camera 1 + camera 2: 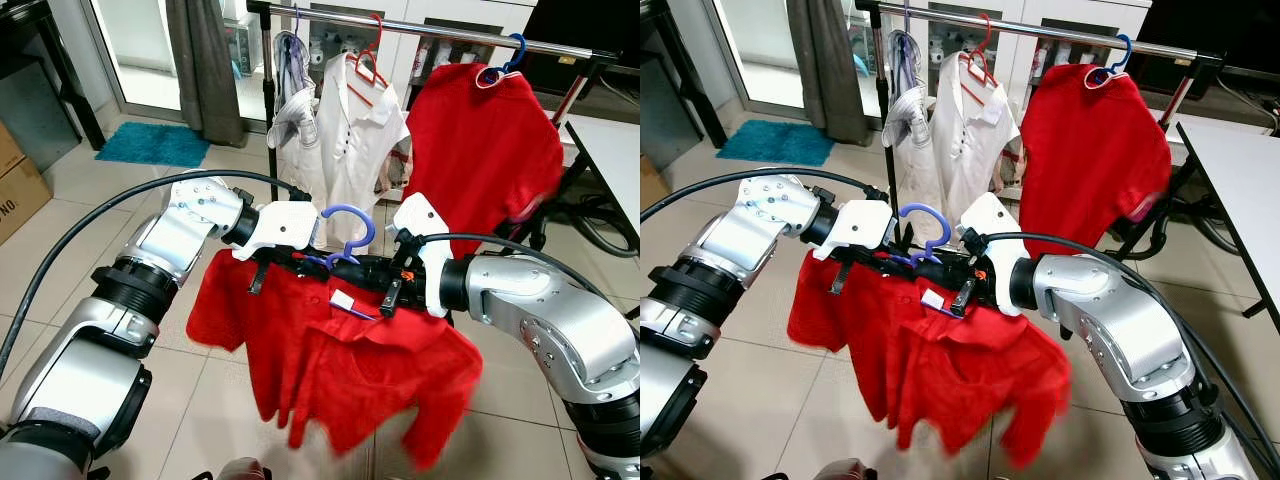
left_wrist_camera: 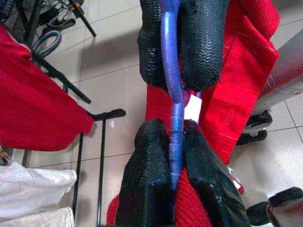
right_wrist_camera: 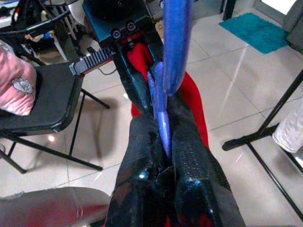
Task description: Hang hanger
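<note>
Fingers of my left hand (image 1: 300,262) and right hand (image 1: 385,285) are clamped together on the blue plastic hanger (image 1: 347,240), carrying a red polo shirt (image 1: 340,370). It should feel light but floppy; gripping the stiff bar suits. The metal clothes rail (image 1: 450,35) stands just ahead.

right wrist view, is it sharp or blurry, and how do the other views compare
Right wrist view: the near blue hanger is soft, the tiles beyond carry window glare. Left wrist view: the end effector fingers show crisp texture. Left eye view: sharp, except the red shirt hem, which smears at the bottom.
</note>
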`<state>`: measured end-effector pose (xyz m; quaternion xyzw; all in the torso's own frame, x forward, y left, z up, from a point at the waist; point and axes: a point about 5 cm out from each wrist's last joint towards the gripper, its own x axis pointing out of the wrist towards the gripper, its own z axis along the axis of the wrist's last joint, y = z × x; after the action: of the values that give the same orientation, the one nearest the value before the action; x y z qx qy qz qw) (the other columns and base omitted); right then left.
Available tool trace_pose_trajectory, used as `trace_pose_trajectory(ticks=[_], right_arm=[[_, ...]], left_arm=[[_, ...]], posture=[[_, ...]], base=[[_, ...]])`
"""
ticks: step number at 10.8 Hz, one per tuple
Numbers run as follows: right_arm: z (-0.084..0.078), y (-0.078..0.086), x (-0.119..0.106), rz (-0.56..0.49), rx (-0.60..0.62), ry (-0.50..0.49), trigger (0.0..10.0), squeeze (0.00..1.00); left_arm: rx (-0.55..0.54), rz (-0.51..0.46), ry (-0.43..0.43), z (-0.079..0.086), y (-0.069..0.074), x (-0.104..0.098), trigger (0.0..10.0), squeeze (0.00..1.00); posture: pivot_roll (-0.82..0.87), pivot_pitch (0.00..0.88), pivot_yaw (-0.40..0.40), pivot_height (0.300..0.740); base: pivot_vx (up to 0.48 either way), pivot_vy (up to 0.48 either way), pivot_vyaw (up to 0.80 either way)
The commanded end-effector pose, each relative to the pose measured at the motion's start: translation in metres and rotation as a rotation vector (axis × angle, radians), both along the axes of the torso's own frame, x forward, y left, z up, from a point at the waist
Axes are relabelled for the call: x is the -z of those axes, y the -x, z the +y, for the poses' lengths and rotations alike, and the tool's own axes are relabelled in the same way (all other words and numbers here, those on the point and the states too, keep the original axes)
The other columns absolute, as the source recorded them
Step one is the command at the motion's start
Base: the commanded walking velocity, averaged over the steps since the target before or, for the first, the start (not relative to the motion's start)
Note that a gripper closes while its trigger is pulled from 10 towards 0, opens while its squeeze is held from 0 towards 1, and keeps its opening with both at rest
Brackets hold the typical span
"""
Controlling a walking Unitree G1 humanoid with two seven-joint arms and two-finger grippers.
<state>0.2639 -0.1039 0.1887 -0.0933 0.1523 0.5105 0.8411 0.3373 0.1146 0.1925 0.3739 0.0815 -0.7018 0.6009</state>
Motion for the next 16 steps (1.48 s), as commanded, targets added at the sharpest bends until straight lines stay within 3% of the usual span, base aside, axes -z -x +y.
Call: trace_pose_trajectory(ticks=[1, 2, 3, 9, 11, 12, 14, 16], right_arm=[[-0.003, 0.0, -0.007, -0.014, 0.003, -0.021, 0.0, 0.0], [-0.003, 0.0, -0.007, -0.013, 0.003, -0.024, 0.0, 0.0], [-0.003, 0.0, -0.007, -0.013, 0.004, -0.024, 0.0, 0.0], [-0.012, -0.003, 0.002, -0.009, 0.062, 0.026, 0.0, 0.0], [-0.01, -0.002, 0.002, -0.011, 0.049, 0.019, 0.0, 0.0], [-0.01, -0.002, 0.001, -0.016, 0.044, 0.022, 0.0, 0.0], [-0.008, 0.002, 0.0, -0.028, -0.004, 0.014, 0.0, 0.0], [-0.01, 0.011, -0.001, -0.023, -0.072, 0.013, 0.0, 0.0]], left_arm=[[-0.026, -0.055, 0.044, -0.002, -0.005, -0.01, 0.0, 0.0], [-0.066, -0.01, 0.132, -0.005, -0.009, -0.016, 10.0, 0.0], [-0.044, 0.047, 0.168, -0.006, -0.006, -0.02, 10.0, 1.0], [-0.014, 0.052, 0.326, 0.0, 0.002, -0.05, 10.0, 1.0], [-0.019, 0.038, 0.254, 0.003, 0.003, -0.044, 10.0, 0.47], [-0.02, 0.043, 0.246, 0.001, 0.002, -0.043, 10.0, 1.0], [0.043, 0.146, 0.303, -0.005, 0.008, -0.046, 10.0, 1.0], [0.036, 0.238, 0.251, 0.003, 0.008, -0.036, 10.0, 1.0]], posture=[[0.06, 0.0, -0.019, 0.74], [0.06, 0.0, -0.02, 0.74], [0.06, 0.0, -0.02, 0.74], [0.07, 0.0, -0.018, 0.74], [0.07, 0.0, -0.02, 0.74], [0.07, 0.0, -0.02, 0.74], [0.06, 0.0, -0.02, 0.74], [0.05, 0.0, -0.015, 0.74]], base=[[0.0, 0.0, 0.0], [0.0, 0.0, 0.0], [0.0, 0.0, 0.0], [0.0, 0.0, 0.0], [0.0, 0.0, 0.0], [0.0, 0.0, 0.0], [0.0, 0.0, 0.0], [0.0, 0.0, 0.0]])
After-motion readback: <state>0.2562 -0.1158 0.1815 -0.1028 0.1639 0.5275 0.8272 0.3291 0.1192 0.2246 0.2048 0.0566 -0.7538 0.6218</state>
